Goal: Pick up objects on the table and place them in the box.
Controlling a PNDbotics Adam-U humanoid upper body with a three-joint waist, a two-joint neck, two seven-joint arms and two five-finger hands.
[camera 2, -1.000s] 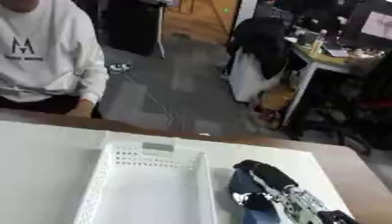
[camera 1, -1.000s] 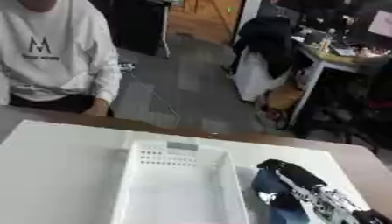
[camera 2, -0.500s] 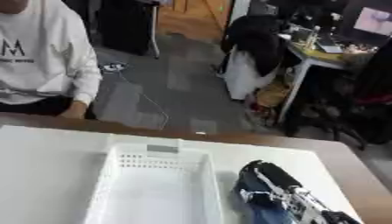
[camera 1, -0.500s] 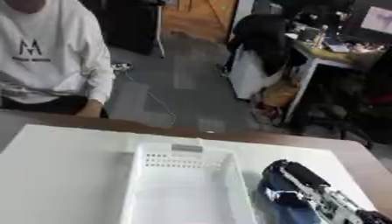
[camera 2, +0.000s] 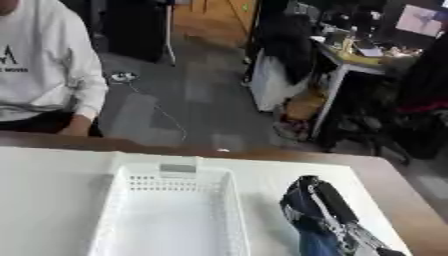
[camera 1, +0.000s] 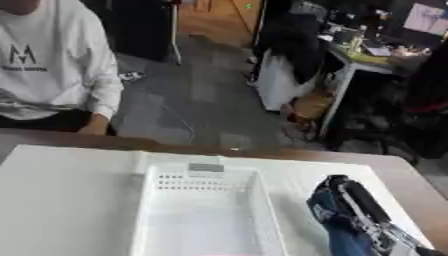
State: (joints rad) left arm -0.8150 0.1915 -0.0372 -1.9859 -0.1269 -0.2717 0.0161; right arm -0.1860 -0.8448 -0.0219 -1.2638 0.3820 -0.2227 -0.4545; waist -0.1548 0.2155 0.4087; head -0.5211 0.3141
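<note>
While the white perforated plastic box [camera 1: 206,210] sits open-topped on the white table [camera 1: 61,195], the robot's right hand [camera 2: 317,210] hangs just to the right of the box with its fingers curled round a dark blue object [camera 1: 337,227], apparently for dropping in. Bare tabletop lies left of the box; the table's far edge runs just beyond it.

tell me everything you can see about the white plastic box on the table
The white plastic box is a rectangular open-topped basket with slightly flared walls. Rows of small holes run along the top of its far wall, and a small grey tab or label sits on that far rim. What shows of its inside looks empty; its near end is cut off by the picture's edge. It sits flat on the white table, long side running away from the robot. The robot's black right hand, against something blue, lies just beside it.
</note>
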